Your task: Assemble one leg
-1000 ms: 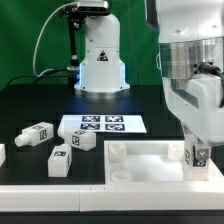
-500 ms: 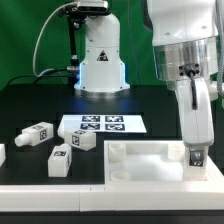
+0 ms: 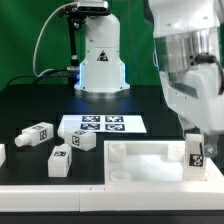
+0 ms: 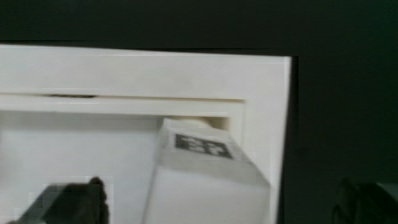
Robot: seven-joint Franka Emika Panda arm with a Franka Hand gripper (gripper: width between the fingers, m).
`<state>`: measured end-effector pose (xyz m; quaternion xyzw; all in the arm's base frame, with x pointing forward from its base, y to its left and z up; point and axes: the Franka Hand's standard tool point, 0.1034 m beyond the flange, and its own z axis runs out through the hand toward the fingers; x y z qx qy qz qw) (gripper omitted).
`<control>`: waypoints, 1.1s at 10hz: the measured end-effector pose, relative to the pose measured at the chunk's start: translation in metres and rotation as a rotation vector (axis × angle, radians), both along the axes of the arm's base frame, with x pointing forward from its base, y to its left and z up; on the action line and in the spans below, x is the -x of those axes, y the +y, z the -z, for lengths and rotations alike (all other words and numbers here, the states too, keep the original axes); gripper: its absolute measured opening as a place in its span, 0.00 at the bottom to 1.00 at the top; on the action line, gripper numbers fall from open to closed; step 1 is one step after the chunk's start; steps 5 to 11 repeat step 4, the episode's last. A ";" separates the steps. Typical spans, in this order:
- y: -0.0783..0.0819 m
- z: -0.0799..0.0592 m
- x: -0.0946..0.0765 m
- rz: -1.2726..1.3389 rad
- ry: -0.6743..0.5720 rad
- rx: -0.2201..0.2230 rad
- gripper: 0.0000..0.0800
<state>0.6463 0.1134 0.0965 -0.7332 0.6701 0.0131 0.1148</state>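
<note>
The leg [image 3: 196, 152], a small white post with a black-and-white tag, stands upright at the corner of the large white panel [image 3: 150, 160] on the exterior view's right. My gripper [image 3: 196, 140] hangs straight over it. In the wrist view the leg [image 4: 205, 165] sits between my two dark fingers [image 4: 71, 200], with a visible gap on each side, so the gripper [image 4: 217, 205] is open around the leg and does not touch it. The panel's raised rim [image 4: 143, 85] runs behind the leg.
Three more legs lie loose on the black table at the exterior view's left [image 3: 38, 134], [image 3: 83, 141], [image 3: 60, 160]. The marker board [image 3: 102, 125] lies behind the panel. The arm's white base [image 3: 100, 60] stands at the back.
My hand has turned about its vertical axis over the leg. The leg has stayed at the panel's corner. The loose legs have not moved.
</note>
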 end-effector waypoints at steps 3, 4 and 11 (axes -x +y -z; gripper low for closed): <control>0.009 -0.020 -0.002 -0.092 0.011 -0.017 0.81; 0.009 -0.017 -0.001 -0.092 0.014 -0.016 0.81; 0.009 -0.017 -0.001 -0.092 0.014 -0.016 0.81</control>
